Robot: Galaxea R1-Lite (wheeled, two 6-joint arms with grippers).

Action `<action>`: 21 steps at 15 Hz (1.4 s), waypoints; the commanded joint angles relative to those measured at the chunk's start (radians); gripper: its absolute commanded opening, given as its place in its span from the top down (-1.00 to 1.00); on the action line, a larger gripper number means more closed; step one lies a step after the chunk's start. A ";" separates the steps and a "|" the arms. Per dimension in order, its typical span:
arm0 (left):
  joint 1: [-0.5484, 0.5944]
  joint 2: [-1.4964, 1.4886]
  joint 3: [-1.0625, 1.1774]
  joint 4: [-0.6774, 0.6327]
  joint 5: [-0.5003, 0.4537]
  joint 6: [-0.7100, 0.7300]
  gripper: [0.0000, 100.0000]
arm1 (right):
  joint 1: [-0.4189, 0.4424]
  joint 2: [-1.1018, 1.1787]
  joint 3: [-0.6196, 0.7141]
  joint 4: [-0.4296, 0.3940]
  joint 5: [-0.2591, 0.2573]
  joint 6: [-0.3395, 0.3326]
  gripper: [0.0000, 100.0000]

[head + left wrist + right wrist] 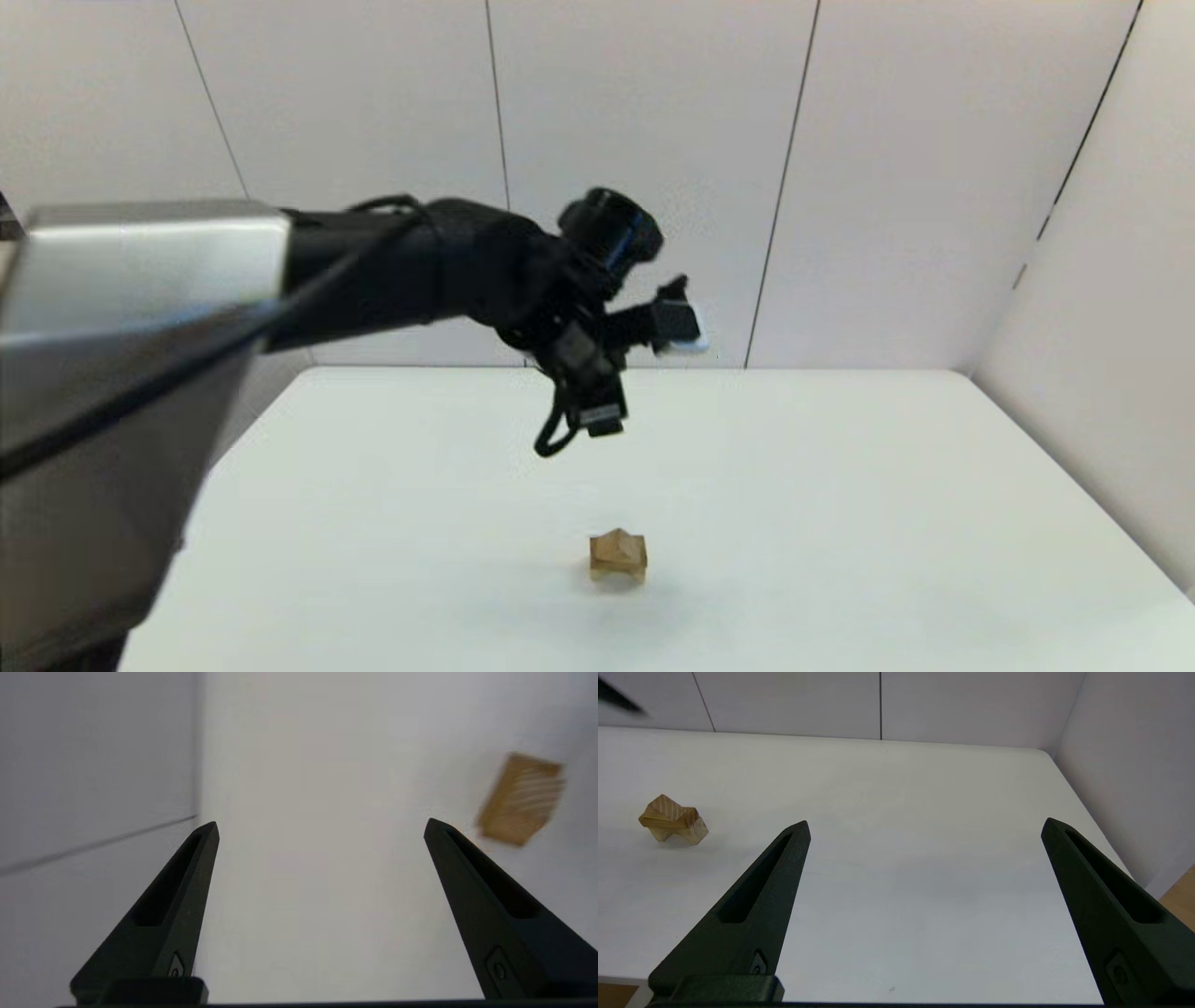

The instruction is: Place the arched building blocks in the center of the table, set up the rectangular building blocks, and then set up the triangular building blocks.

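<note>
**Blocks stacked mid-worktop, both hands empty**

White worktop point(840, 485) first: broad, bare but for one small pile. Left arm next, raised well above the surface, left hand point(321, 828) spread wide, gripping nothing, touching nothing, pointed at bare surface. Right hand point(924, 826) likewise spread wide and empty, raised well above the worktop, well apart from the pile. Smallest last: pile of blocks point(618, 556) sitting near the middle, light wood, arched block apparently at the bottom with the others on top; separate pieces hard to tell apart. Probably light, stiff, smooth-faced, easily toppled by a nudge. Best taken across two flat opposite faces, from above, one piece at a time.
</note>
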 commanded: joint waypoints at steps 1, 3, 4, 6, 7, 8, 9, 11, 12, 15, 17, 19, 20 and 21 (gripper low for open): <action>0.234 -0.450 0.102 0.075 0.001 -0.066 -1.00 | 0.001 0.000 0.002 0.000 0.001 0.000 -1.00; 0.344 -0.674 0.251 0.086 0.002 -0.132 -1.00 | 0.001 0.000 0.002 0.000 0.001 0.000 -1.00; 0.387 -0.772 0.334 0.084 0.004 -0.162 -1.00 | 0.001 0.000 0.002 0.000 0.001 0.000 -1.00; 0.473 -0.990 0.547 0.080 0.002 -0.239 -1.00 | 0.001 0.000 0.002 0.000 0.001 0.000 -1.00; 0.516 -1.090 0.655 0.080 0.001 -0.283 -1.00 | 0.001 0.000 0.002 0.000 0.001 0.000 -1.00; 0.557 -1.203 0.771 0.077 -0.001 -0.319 -1.00 | 0.001 0.000 0.002 0.000 0.001 0.000 -1.00; 0.594 -1.320 0.883 0.075 -0.001 -0.333 -1.00 | 0.001 0.000 0.002 0.000 0.001 0.000 -1.00; 0.646 -1.487 1.017 0.044 -0.001 -0.354 -1.00 | 0.001 0.000 0.002 0.000 0.001 0.000 -1.00; 0.660 -1.567 1.090 0.020 -0.004 -0.357 -1.00 | 0.001 0.000 0.002 0.000 0.001 0.000 -1.00; 0.675 -1.789 1.270 -0.034 -0.004 -0.363 -1.00 | 0.001 0.000 0.002 0.000 0.001 0.000 -1.00; 0.711 -1.898 1.342 -0.042 -0.007 -0.365 -1.00 | 0.001 0.000 0.002 0.000 0.001 0.000 -1.00; 0.711 -1.967 1.394 -0.039 -0.015 -0.382 -1.00 | 0.001 0.000 0.002 0.000 0.001 0.000 -1.00; 0.709 -1.990 1.420 -0.043 -0.031 -0.383 -1.00 | 0.001 0.000 0.002 0.000 0.001 0.000 -1.00; 0.711 -2.024 1.465 -0.069 -0.062 -0.386 -1.00 | 0.001 0.000 0.002 0.000 0.001 0.000 -1.00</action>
